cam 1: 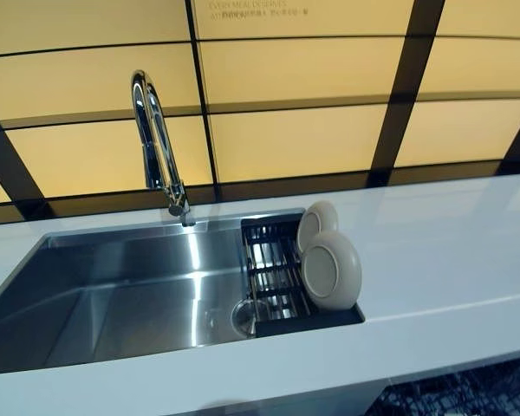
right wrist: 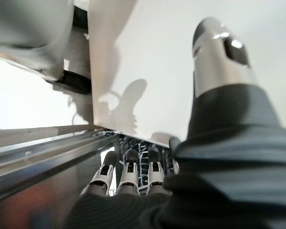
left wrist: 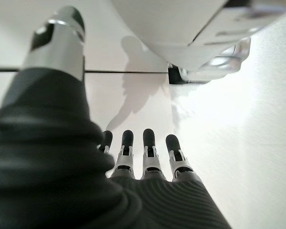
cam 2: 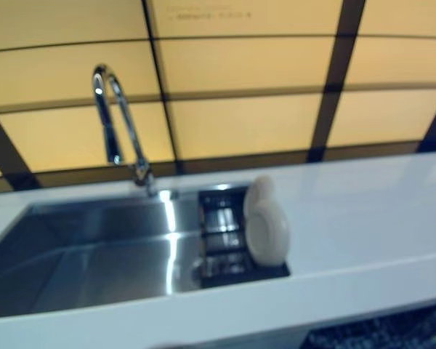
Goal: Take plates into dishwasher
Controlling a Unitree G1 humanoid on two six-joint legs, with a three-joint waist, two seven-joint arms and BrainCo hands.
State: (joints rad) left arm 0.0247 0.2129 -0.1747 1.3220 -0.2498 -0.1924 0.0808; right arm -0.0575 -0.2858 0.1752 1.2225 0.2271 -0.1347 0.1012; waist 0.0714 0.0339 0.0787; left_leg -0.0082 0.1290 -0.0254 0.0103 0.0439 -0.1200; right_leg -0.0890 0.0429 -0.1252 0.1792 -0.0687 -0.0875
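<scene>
Plates (cam 1: 330, 269) stood on edge in dark rack (cam 1: 273, 269) at sink's (cam 1: 113, 286) right end, likely draining | left hand (left wrist: 148, 157) and right hand (right wrist: 128, 179): fingers straight, empty, hanging low | dishwasher rack (cam 1: 468, 390) open beneath table (cam 1: 451, 251) front edge, ready for loading.

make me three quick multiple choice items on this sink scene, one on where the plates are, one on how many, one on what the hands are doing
1. Where do the plates stand?
A. in the dark rack at the sink's right end
B. flat on the counter
C. under the faucet

2. How many plates show?
A. one
B. two
C. four

3. What do the hands hold?
A. a plate each
B. the faucet
C. nothing

Key: 1 A, the plates stand on edge in the rack inside the sink. 2 B, one plate stands behind the other. 3 C, the left robot hand and right robot hand have straight fingers and hold nothing.
</scene>
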